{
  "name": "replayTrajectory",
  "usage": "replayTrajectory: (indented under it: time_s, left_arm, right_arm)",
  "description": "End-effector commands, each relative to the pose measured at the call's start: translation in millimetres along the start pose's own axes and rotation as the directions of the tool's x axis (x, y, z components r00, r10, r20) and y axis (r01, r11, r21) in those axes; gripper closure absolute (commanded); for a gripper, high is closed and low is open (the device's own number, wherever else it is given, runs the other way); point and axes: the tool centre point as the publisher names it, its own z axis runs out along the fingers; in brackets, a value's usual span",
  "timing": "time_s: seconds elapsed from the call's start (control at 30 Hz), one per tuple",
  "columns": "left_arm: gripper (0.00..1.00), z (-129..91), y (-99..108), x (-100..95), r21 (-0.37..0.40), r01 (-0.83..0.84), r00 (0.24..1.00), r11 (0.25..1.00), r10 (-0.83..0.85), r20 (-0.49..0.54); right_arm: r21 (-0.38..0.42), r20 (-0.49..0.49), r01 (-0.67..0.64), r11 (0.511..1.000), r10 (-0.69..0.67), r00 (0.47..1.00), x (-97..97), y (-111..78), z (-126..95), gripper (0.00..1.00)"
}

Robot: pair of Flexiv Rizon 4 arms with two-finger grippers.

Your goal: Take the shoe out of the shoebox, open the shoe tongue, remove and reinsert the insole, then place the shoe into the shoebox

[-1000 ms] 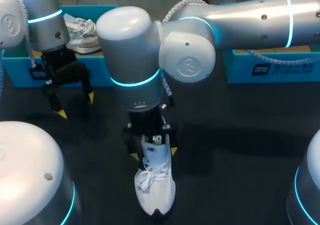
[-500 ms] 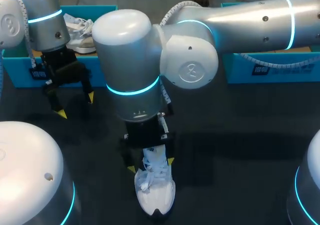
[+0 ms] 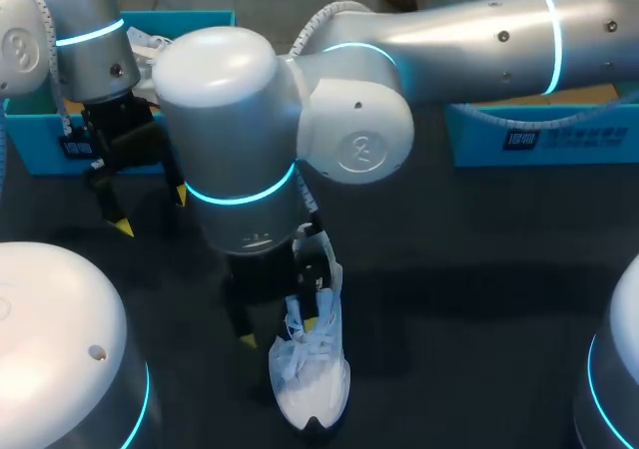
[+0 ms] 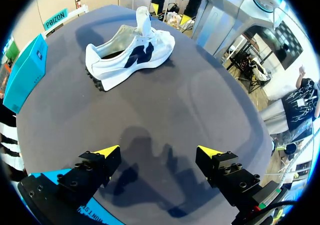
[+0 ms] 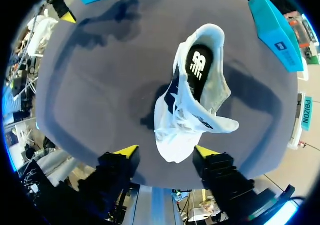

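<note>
A white shoe (image 3: 312,379) with a dark side mark stands on the dark table, toe toward the near edge, and shows in the left wrist view as the shoe (image 4: 130,55) with its tongue upright. My right gripper (image 3: 280,331) hangs over the shoe's tongue. In the right wrist view the raised tongue (image 5: 172,140) lies beyond the right-hand finger of the right gripper (image 5: 166,151), whose fingers stand open. The black insole (image 5: 197,67) lies inside the shoe. My left gripper (image 3: 152,212) is open and empty beside the left blue shoebox (image 3: 40,140).
The left blue box holds a second white shoe (image 3: 165,60). Another blue box (image 3: 539,135) stands at the back right. My right arm's big elbow (image 3: 230,130) hangs over the table's middle. Bare dark table (image 4: 190,105) lies between the left gripper (image 4: 159,151) and the shoe.
My right arm has swung left and risen a little, and its fingers have drawn closer together. The left arm has not moved.
</note>
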Motion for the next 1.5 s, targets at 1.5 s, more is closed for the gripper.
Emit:
replayTrajectory:
  time_s: [1.5]
  left_arm:
    - [0.00, -0.5, -0.2, 1.1, -0.003, 0.000, 1.000, 1.000, 0.000, 0.000]
  right_arm:
    - [-0.026, 0.013, -0.234, 0.972, 0.235, 0.972, -19.5, 20.1, 9.9, 0.82]
